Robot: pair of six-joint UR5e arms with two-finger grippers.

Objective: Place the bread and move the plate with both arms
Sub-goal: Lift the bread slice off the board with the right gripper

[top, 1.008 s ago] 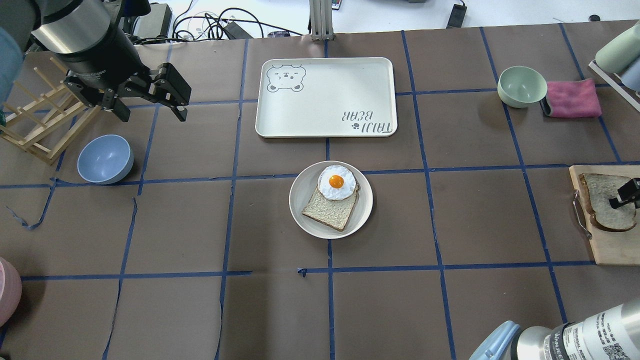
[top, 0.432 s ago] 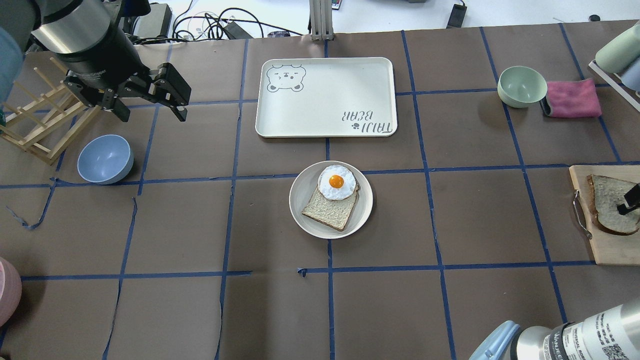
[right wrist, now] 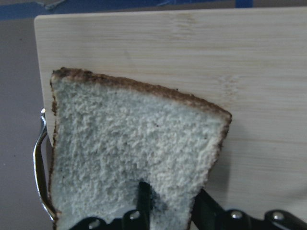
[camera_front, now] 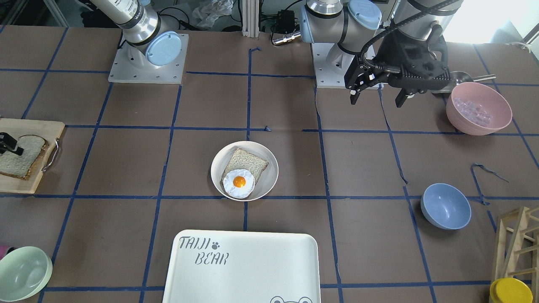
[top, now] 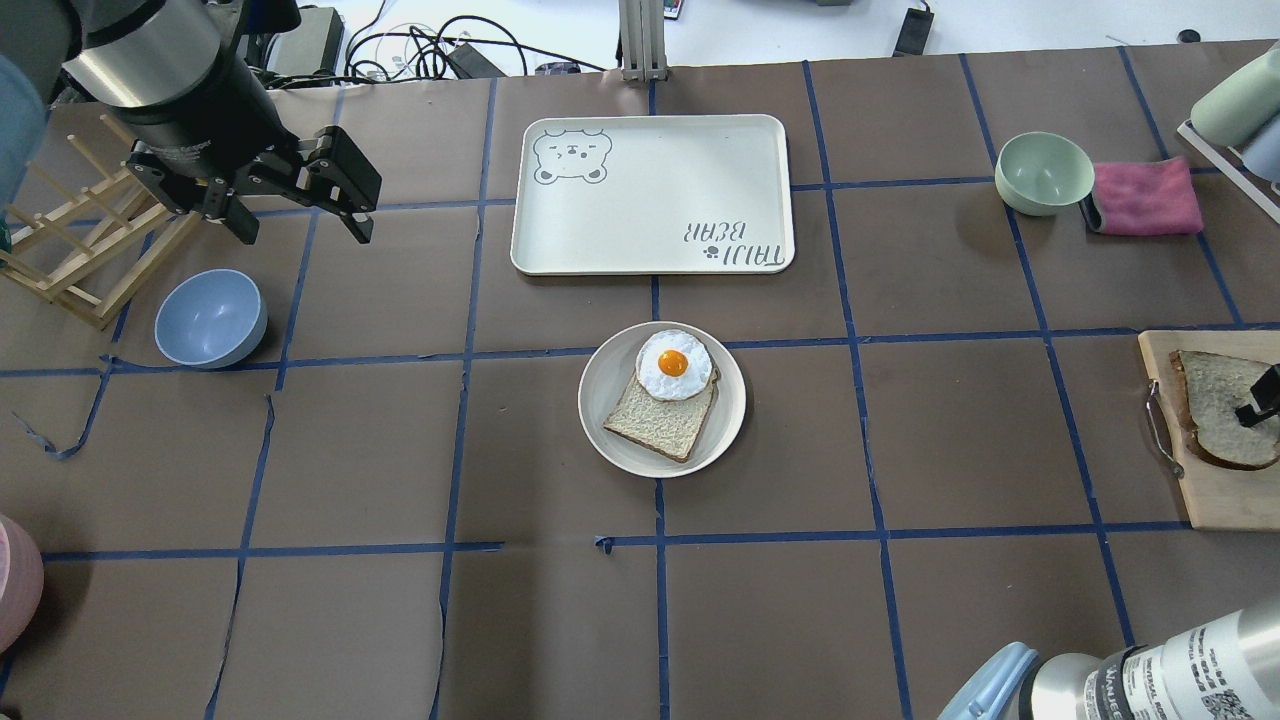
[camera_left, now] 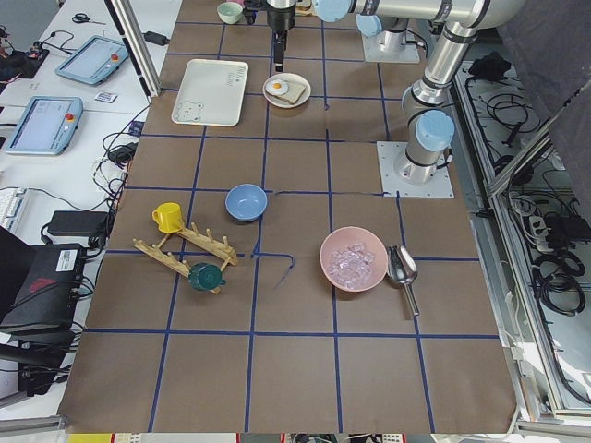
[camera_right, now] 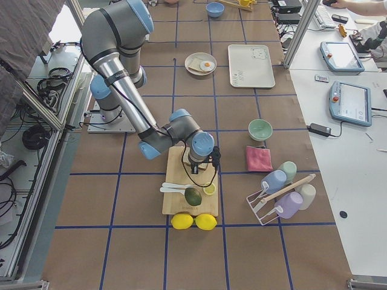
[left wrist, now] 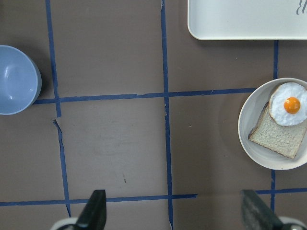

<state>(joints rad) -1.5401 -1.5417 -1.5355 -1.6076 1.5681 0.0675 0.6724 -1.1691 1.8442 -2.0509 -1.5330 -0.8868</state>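
Note:
The bread (top: pixel 1212 408), a dark-crusted slice, lies on a wooden cutting board (top: pixel 1225 495) at the table's right edge. My right gripper (top: pixel 1260 400) is closing on its edge. In the right wrist view one finger lies on top of the bread (right wrist: pixel 120 143) and the other sits under it. The round cream plate (top: pixel 600 425) stands at the table's middle and holds a smaller pale slice (top: pixel 655 420) with a fried egg (top: pixel 673 364) on it. My left gripper (top: pixel 303 233) hangs open and empty above the far left, well away from the plate (left wrist: pixel 245 139).
A white "TAIJI BEAR" tray (top: pixel 650 195) lies just beyond the plate. A blue bowl (top: pixel 210 318) and a wooden rack (top: pixel 80 250) are at the left. A mint-green bowl (top: pixel 1043 172) and a pink cloth (top: pixel 1145 197) are at the far right. A pink bowl (camera_front: pixel 479 108) stands near the left arm's base.
My right gripper has shifted slightly to the right, and the bread has moved and turned a little with it on the board. The left arm has not moved.

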